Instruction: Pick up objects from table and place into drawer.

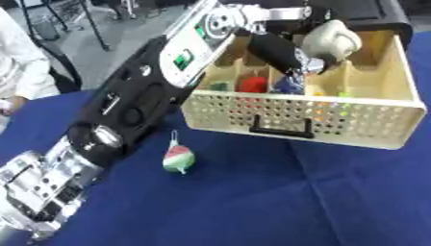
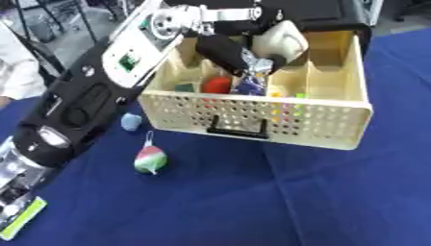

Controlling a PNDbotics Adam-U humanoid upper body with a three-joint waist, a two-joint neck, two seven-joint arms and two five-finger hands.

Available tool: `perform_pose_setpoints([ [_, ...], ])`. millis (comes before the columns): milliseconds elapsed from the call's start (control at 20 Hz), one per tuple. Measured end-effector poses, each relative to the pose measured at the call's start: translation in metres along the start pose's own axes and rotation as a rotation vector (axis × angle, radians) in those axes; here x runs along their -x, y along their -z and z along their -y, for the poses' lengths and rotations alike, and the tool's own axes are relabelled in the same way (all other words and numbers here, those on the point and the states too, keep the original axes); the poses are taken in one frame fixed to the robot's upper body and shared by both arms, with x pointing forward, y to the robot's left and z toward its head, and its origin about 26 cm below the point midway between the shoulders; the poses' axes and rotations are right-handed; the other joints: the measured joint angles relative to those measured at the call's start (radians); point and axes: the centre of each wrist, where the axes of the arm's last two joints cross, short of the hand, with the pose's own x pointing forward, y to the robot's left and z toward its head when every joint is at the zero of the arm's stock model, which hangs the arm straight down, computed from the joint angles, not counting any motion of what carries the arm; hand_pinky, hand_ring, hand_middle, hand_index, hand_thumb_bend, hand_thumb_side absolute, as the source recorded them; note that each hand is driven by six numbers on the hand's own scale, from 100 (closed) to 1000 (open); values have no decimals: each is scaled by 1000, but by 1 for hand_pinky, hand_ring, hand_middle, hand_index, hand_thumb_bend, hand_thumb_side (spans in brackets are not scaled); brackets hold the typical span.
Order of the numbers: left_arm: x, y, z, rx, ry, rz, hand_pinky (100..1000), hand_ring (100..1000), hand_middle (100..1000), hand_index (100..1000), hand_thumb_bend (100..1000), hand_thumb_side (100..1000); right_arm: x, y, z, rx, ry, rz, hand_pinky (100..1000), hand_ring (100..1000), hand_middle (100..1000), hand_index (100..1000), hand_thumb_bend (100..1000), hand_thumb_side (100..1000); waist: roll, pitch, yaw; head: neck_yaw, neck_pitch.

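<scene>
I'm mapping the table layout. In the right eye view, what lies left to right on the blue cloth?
Small pale blue lump → striped red, white and green ornament with a string loop → cream perforated drawer with a black handle.

Open cream drawer — striped ornament just outside.

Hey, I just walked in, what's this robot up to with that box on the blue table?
The robot's left hand is reaching over the open cream drawer, its fingers curled on a dark blue object above a middle compartment. A red item and a green one already lie in the compartments. On the blue tablecloth in front of the drawer wait a red, white and green ornament and a small light blue object. The right hand is not in view.
</scene>
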Motion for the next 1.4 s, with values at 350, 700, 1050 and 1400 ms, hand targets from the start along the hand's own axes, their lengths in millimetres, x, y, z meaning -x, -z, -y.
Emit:
perform_pose_setpoints([
  [350, -1, -1, -1, -2, 11, 5, 591, 803, 755, 993, 145, 571, 0, -1, 0, 5, 0, -5, 575, 597, 716, 703, 100, 895, 1, -1, 0, 0, 0],
  [700, -1, -1, -2, 1, 27, -4, 626, 831, 791, 1000, 172, 564, 0, -1, -1, 7, 0, -8, 617, 597, 716, 703, 100, 895, 1, -3, 0, 1, 0],
  [1050, -1, -1, -2, 41, 50, -14, 660, 858, 823, 1000, 253, 630, 0, -1, -1, 7, -2, -10, 617, 597, 717, 702, 100, 896, 1, -6, 0, 4, 0],
  [1400, -3, -2, -3, 44, 57, -7, 658, 856, 818, 1000, 226, 633, 0, -1, -1, 7, -2, -11, 617, 597, 719, 702, 100, 896, 1, -7, 0, 9, -1],
])
